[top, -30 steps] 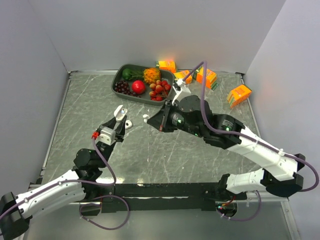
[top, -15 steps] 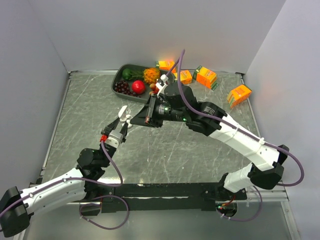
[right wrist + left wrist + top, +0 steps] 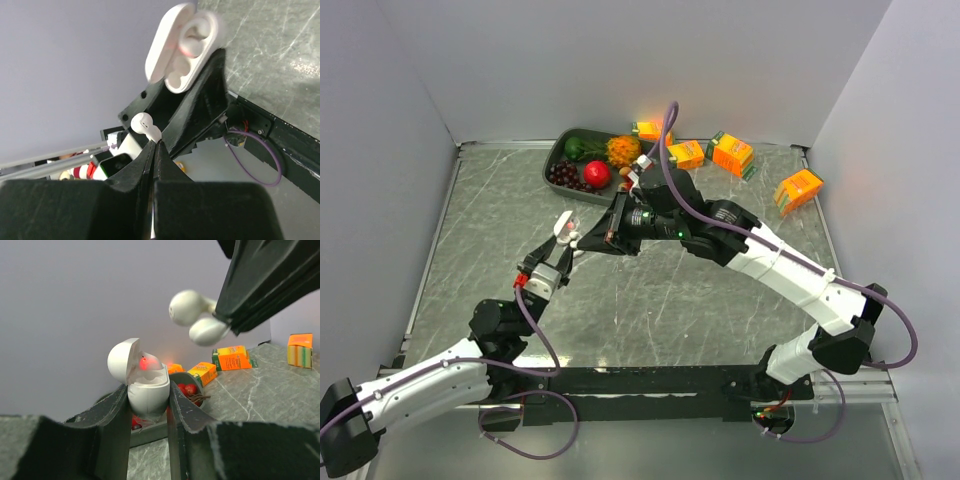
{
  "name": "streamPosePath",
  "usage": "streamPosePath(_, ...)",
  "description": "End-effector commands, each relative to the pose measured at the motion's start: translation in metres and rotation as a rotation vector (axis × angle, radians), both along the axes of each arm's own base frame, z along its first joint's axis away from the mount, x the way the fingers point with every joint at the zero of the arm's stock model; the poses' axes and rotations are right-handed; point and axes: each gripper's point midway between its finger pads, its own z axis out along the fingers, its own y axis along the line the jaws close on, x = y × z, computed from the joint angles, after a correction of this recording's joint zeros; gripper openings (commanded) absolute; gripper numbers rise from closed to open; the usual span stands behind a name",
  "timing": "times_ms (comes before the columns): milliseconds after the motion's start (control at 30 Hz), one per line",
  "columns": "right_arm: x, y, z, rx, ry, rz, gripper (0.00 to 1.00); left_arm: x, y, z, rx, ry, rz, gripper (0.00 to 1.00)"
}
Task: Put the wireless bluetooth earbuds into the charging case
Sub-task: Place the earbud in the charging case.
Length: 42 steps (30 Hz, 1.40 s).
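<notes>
- Tightly, the right gripper presses its fingers together on one white earbud; it grips the narrow end, and the rounded head sticks out past the tips;
- near that earbud, not touching it, the charging case stands upright with its lid tipped back; a red light glows inside;
- the left gripper clamps the case's lower half between both fingers, above the table;
- beyond, a dark tray holds fruit; orange boxes sit by the back wall.
</notes>
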Motion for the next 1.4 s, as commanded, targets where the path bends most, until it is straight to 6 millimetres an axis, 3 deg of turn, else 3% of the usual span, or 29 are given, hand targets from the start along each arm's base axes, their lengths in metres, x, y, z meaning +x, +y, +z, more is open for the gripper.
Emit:
streamPosePath(0, 0.009, 0.000, -0.002, 0.017, 0.034, -0.029, 0.00, -0.009, 0.000, 0.026, -0.051, -0.056, -0.040, 0.01)
streamPosePath(267, 0.019, 0.003, -0.007, 0.025, 0.049, -0.036, 0.00, -0.012, -0.001, 0.028, -0.051, -0.056, -0.055, 0.01)
streamPosePath(1367, 0.030, 0.018, -0.008, 0.082, 0.173, -0.076, 0.00, -0.015, 0.000, 0.027, 0.003, -0.108, -0.001, 0.01)
